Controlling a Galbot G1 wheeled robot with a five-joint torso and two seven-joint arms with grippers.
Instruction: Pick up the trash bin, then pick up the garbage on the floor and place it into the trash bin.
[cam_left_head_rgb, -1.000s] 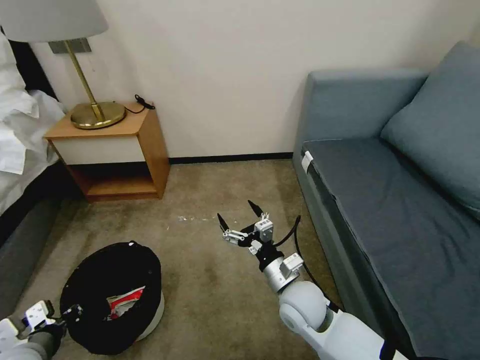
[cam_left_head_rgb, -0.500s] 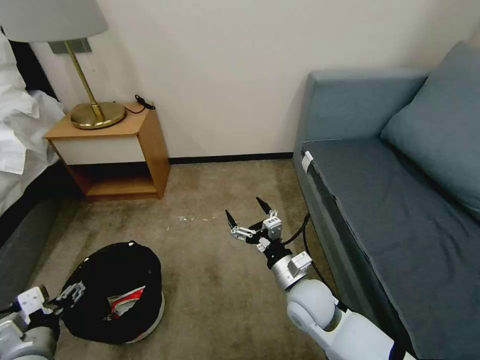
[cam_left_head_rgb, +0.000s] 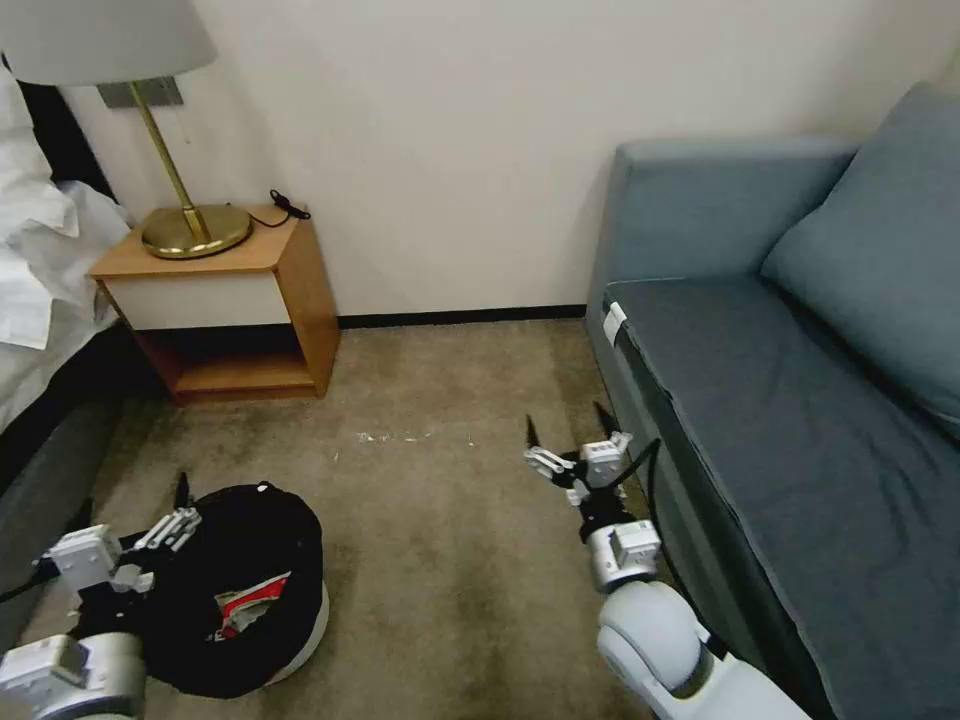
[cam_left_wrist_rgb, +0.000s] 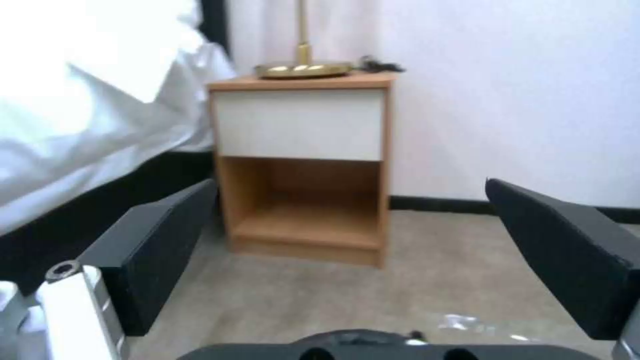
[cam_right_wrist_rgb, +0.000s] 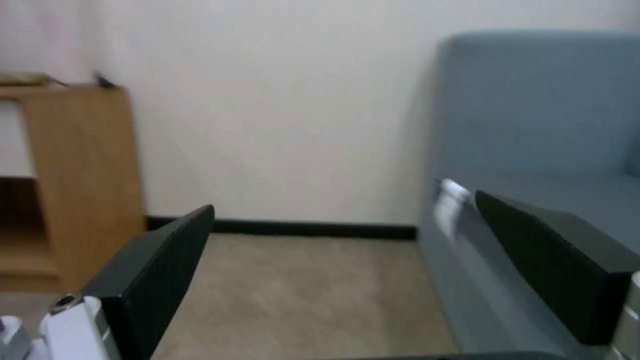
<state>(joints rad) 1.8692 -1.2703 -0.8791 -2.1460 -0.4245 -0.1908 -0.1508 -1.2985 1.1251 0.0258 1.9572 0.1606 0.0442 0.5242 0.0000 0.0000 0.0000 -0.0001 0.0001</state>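
- Sitting on the carpet (cam_left_head_rgb: 440, 560) at about 7 o'clock in your head view, the bin (cam_left_head_rgb: 240, 585) is upright, its black bag draped over the rim and a strip of white wall showing low on its side.
- A red-and-white packet (cam_left_head_rgb: 245, 608) lies inside the bin; you cannot make out any other litter in there.
- Your left gripper (cam_left_head_rgb: 170, 510) hovers just beside the bin's rim at its 10 o'clock edge; its fingers are spread and grasp nothing, though you cannot tell from the head view whether a fingertip grazes the bag.
- From the left wrist, both black fingers (cam_left_wrist_rgb: 160, 245) stand wide apart, framing the nightstand (cam_left_wrist_rgb: 303, 165) dead ahead at 12 o'clock, with white bedding (cam_left_wrist_rgb: 80, 115) at 10 o'clock.
- Your right gripper (cam_left_head_rgb: 565, 435) hangs above the carpet at about 5 o'clock in the head view, close beside the sofa (cam_left_head_rgb: 790, 430) front, well apart from the bin.
- Its fingers (cam_right_wrist_rgb: 157, 275) are released too, spread wide with nothing between them; the right wrist looks at the wall, with the sofa at 3 o'clock.
- A brass lamp (cam_left_head_rgb: 190, 225) stands on the nightstand at 10 o'clock in the head view.
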